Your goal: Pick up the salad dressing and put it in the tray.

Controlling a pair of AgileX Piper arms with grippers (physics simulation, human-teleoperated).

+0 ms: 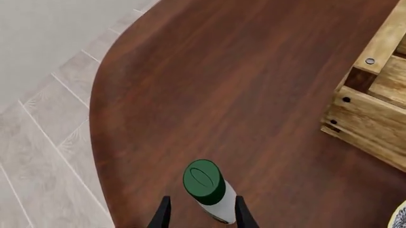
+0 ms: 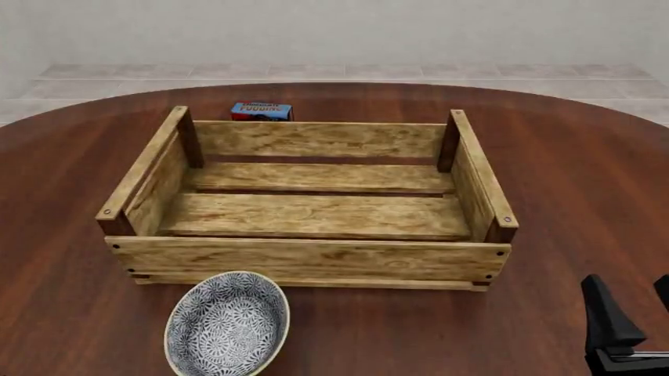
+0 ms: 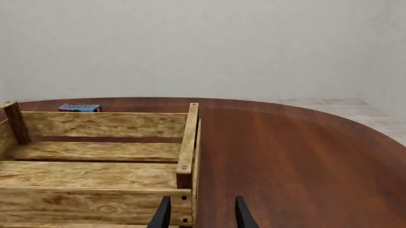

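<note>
The task is barely begun. The salad dressing bottle (image 1: pixel 211 192) stands between the two dark fingers of the left tool (image 1: pixel 201 214) in the left wrist view. The fingers sit just beside the bottle's white body on either side, but whether they press it or merely flank it cannot be told, and whether the bottle rests on the bench (image 1: pixel 222 95) or is lifted off it is also unclear. It is outside the slatted wooden tray (image 2: pixel 313 258), well off from the tray's near corner post, close to the bench's curved edge; the front view does not show it at all. The tray holds nothing, so the lift, the carry over the tray wall and the release all look to remain.

The right tool (image 3: pixel 201 213) has its fingers apart with nothing between them, near the tray's right wall.

The bottle is a slim, smooth white cylinder topped by a glossy dark green round cap. The tray is rough-grained light wood in flat slats, with dark brown square corner posts and small dark screw heads. The bench is polished reddish-brown wood with a rounded outline. Just in front of the tray sits a round bowl (image 2: pixel 228 324) with a fine blue-and-white pattern; behind the tray's far wall lies a small blue-and-red pudding box (image 2: pixel 260 111).
</note>
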